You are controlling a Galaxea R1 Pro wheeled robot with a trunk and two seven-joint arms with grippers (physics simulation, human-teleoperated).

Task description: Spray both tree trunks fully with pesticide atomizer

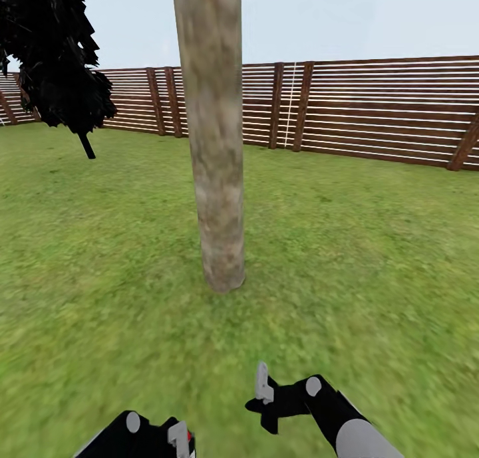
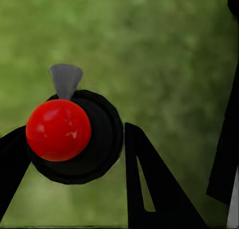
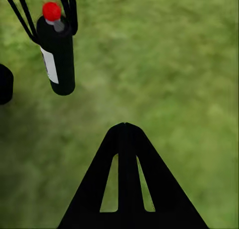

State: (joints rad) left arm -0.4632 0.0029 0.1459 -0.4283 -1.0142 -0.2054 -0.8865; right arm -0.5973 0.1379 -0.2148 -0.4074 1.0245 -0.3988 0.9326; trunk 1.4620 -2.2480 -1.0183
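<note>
While clamped in the left tool, pesticide atomizer: light, rigid, slick; best held mid-body. Right tool: shut, empty.

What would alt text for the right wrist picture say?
A small black pesticide atomizer with a red spot on top and a white label hangs above green grass, gripped near its top by the left gripper. The right gripper's black fingers sit closed together in front.

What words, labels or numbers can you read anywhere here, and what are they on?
None can be read.
The bottle, held in the left gripper, has a white label, but no print shows on it.
The trunk and fence carry no signs.
</note>
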